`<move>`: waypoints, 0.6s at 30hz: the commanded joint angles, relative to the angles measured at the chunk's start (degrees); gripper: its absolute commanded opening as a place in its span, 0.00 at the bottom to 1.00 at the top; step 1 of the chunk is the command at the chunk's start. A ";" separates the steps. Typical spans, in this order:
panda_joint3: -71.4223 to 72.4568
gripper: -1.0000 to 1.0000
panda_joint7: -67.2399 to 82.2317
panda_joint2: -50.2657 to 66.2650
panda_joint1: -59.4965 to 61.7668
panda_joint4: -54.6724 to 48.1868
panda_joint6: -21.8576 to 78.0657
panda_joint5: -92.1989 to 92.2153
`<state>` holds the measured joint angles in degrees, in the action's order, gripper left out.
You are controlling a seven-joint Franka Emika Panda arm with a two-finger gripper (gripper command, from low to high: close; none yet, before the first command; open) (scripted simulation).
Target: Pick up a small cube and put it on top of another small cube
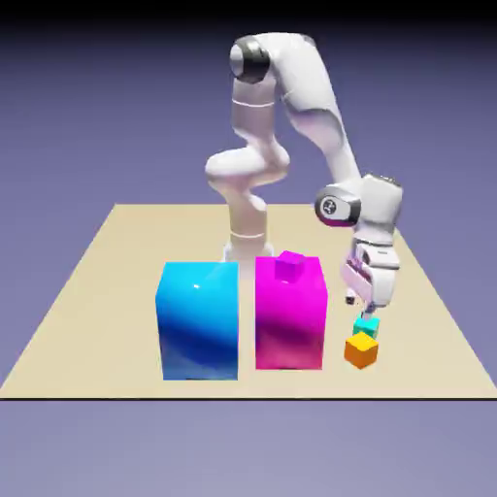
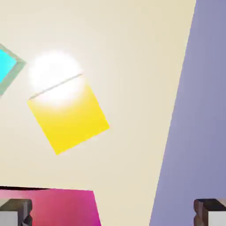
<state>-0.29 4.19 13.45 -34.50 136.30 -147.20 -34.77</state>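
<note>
My gripper (image 2: 113, 212) is wide, its two grey fingertips far apart at the bottom corners of the hand view and nothing held between them. In the exterior view I have it tilted, hanging above the table (image 1: 107, 320) on the exterior view's right, just beside the tiny teal cube (image 1: 366, 326).

For room, I see the magenta block (image 1: 289, 315) standing near the gripper, toward the exterior view's left, with a tiny purple cube (image 1: 290, 266) showing at its top. The blue block (image 1: 200, 320) stands past it, a narrow gap between the two. In the hand view a magenta surface reaches in at the bottom left, next to one fingertip. The table's front edge runs slanting down the hand view's right part, with blue-violet backdrop beyond it.

The orange cube (image 1: 361, 350) is on the table, lower in the exterior view than my fingertips, so nearer the camera, and clear of them. In the hand view it sits left of the middle, above the level of the fingertips.

Its top reads yellow, turned at a slant, with a white glare washing over its upper edge; from outside its sides look deep orange. It overlaps the teal one in the exterior view, but the hand view shows pale table between them.
</note>
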 commanded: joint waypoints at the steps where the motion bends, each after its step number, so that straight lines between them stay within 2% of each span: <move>1: -0.01 0.50 2.10 2.08 -1.53 -1.11 1.21 -1.57; 4: -0.03 0.50 4.76 4.70 -3.45 -2.52 2.73 -3.54; 9: -3.98 0.50 -0.38 14.68 -4.15 -5.10 -4.72 -9.65; 10: -3.98 0.00 -0.38 14.68 -4.15 -5.10 -4.72 -9.65; 16: 0.37 0.00 4.39 4.35 -3.40 -2.37 3.12 -3.23; 18: 4.52 0.00 0.59 0.64 -2.91 -0.77 7.24 0.13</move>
<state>4.23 4.84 14.10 -37.41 135.53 -139.91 -34.55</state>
